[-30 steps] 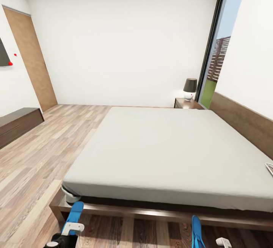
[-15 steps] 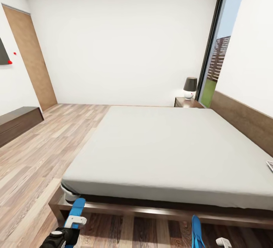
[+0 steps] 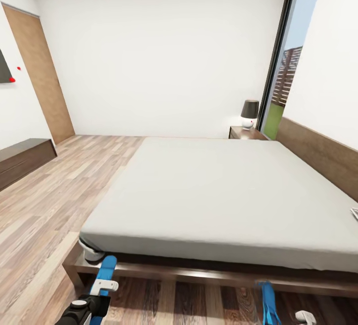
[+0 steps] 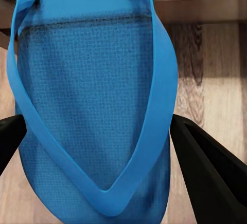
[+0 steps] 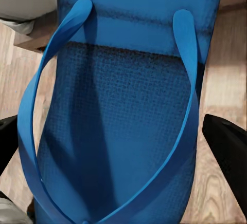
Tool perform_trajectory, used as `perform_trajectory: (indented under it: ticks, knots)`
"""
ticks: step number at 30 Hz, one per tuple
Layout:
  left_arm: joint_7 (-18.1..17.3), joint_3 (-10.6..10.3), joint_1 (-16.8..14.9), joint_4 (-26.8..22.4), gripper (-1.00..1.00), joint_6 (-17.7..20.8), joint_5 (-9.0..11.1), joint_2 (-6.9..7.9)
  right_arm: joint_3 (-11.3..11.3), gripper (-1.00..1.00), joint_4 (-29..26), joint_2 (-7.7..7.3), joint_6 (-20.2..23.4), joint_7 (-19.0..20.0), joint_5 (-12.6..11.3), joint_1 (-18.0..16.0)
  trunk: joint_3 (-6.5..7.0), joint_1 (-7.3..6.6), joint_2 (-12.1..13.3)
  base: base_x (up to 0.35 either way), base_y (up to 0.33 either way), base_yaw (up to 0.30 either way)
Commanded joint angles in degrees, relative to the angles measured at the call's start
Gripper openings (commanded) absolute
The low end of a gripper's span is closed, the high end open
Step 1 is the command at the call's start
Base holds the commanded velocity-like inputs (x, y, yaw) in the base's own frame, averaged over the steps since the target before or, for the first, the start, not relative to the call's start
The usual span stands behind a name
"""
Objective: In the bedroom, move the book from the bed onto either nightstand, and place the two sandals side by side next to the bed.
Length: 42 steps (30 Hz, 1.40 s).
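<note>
Carrying a sandal in each gripper, the left sandal [image 3: 105, 271] at lower left in the left gripper [image 3: 102, 287] and the right sandal [image 3: 268, 304] at bottom right, jaws clamped on both, the robot faces the bed [image 3: 223, 191], seemingly to pair them beside it.

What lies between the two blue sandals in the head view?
Bare dark wood-plank floor before the bed frame separates the left blue flip-flop sandal from the right one.

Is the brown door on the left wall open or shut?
Shut. The door sits flat in the white wall, its whole face showing, with no gap along its edge and nothing of another room beyond it.
</note>
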Motion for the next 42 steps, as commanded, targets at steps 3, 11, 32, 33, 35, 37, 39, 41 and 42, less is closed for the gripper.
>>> perform_trajectory:
  ticks: [3, 11, 32, 33, 35, 37, 39, 41, 42]
  knots:
    - [-0.23, 0.07, 0.04, -0.1, -1.0, 0.27, -0.5, -0.09, 0.1, -1.0, -0.57, -5.03, 7.07, 7.04, -0.5, -0.11, -0.6, 0.66, -1.25, 0.0, 0.0, 0.0]
    - [-0.3, 0.07, 0.27, -0.1, -1.0, 0.26, -0.46, -0.36, -0.2, -1.0, -8.29, -8.24, 18.31, 9.73, -3.04, -0.24, -2.04, 2.42, -4.46, 0.0, 0.0, 0.0]
    - [-0.3, 0.07, 0.4, -0.1, -1.0, 0.26, -0.48, -0.36, 0.09, -1.0, -8.05, -7.79, 12.03, 9.3, -3.05, -0.24, -5.81, 7.03, -12.88, 0.0, 0.0, 0.0]
    - [-0.3, 0.07, 0.4, -0.1, -1.0, 0.26, -0.48, -0.36, 0.09, -1.0, -8.05, -7.77, 12.03, 9.25, -3.05, -0.24, -5.99, 7.25, -13.28, 0.0, 0.0, 0.0]
    - [-0.3, 0.07, 0.4, -0.1, -1.0, 0.26, -0.48, -0.36, 0.09, -1.0, -8.04, -7.76, 11.97, 9.15, -3.05, -0.24, -6.35, 7.69, -14.08, 0.0, 0.0, 0.0]
    - [-0.3, 0.07, 0.4, -0.1, -1.0, 0.26, -0.48, -0.36, 0.09, -1.0, -8.0, -7.76, 11.96, 9.13, -3.05, -0.24, -6.7, 8.13, -14.88, 0.0, 0.0, 0.0]
    - [-0.3, 0.07, 0.4, -0.1, -1.0, 0.26, -0.48, -0.36, 0.09, -1.0, -7.99, -7.76, 11.95, 9.13, -3.05, -0.24, -7.06, 8.57, -15.69, 0.0, 0.0, 0.0]
    - [-0.3, 0.07, 0.4, -0.1, -1.0, 0.26, -0.48, -0.36, 0.09, -1.0, -7.99, -7.76, 11.95, 9.12, -3.05, -0.24, -7.42, 9.01, -16.49, 0.0, 0.0, 0.0]
    - [-0.3, 0.07, 0.4, -0.1, -1.0, 0.26, -0.48, -0.36, 0.09, -1.0, -7.97, -7.76, 11.94, 9.12, -3.05, -0.24, -7.6, 9.23, -16.89, 0.0, 0.0, 0.0]
